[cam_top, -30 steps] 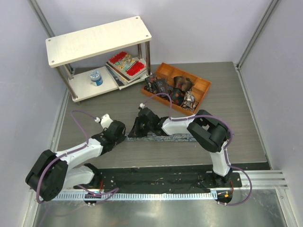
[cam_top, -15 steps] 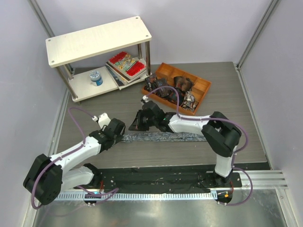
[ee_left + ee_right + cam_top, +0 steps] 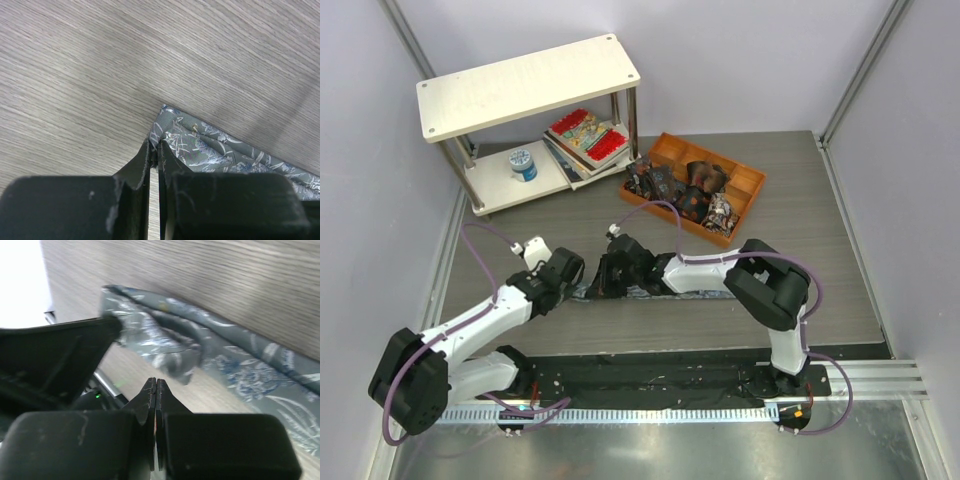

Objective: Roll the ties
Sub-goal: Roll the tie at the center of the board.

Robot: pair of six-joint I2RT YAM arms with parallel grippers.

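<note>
One fold begun: clamps left pincer (image 3: 155,146) on tip of grey-blue tie (image 3: 210,145), right pincer (image 3: 156,384) together, empty; next needs curling tip over.

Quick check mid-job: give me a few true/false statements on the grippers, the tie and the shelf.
1. The right gripper is shut. True.
2. The tie lies in the tray. False: it lies stretched on the table, nearer the arms than the tray.
3. Books sit on the lower level of the shelf. True.
4. The tin stands on the shelf's top board. False: it stands on the lower level, left of the books.
5. The left gripper is wide open. False: it is shut, at the tie's pointed end.
</note>
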